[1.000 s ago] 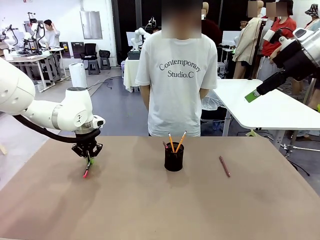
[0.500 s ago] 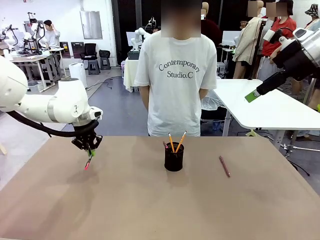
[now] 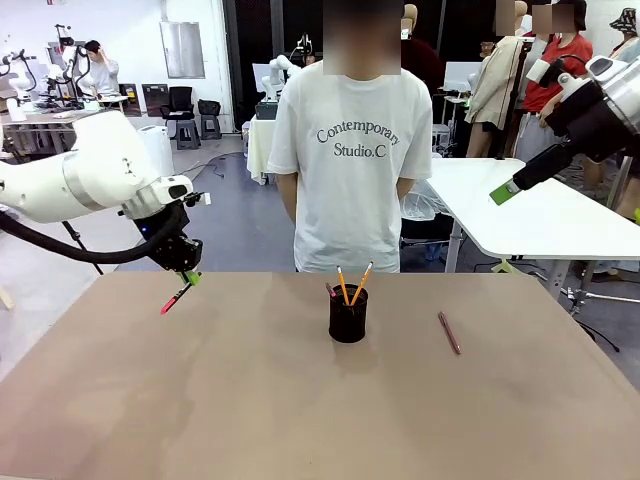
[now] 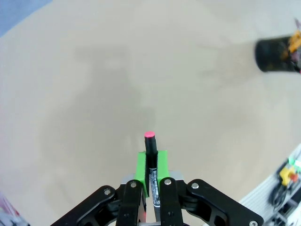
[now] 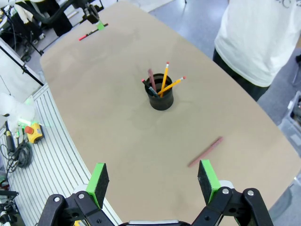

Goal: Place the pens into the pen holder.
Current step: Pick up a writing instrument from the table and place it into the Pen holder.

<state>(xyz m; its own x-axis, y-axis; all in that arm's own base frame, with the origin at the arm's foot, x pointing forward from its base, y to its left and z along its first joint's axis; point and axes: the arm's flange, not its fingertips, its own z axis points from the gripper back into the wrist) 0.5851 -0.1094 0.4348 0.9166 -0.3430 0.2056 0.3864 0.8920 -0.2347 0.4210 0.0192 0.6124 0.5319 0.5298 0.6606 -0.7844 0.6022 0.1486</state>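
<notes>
Over on the left, the left gripper is clamped tight on the black marker. The marker's red end slants down and outward, hanging in the air above the far left corner of the table, well apart from the pen holder in the middle. I reckon the job now is carrying it across and dropping it in. To do that well, I'd swing the marker closer to upright first. Then I'd come down on the side of the rim away from the pencils leaning out of the cup, or it'll knock them or tip the holder. Honestly can't tell from here how much room is left inside. The tabletop in between is bare, so there's loads of space, though the person stands right behind the far edge. Further right, the brownish-pink pen lies flat, apart from the cup. The right gripper is parked up high, fingers spread wide, holding nothing.
</notes>
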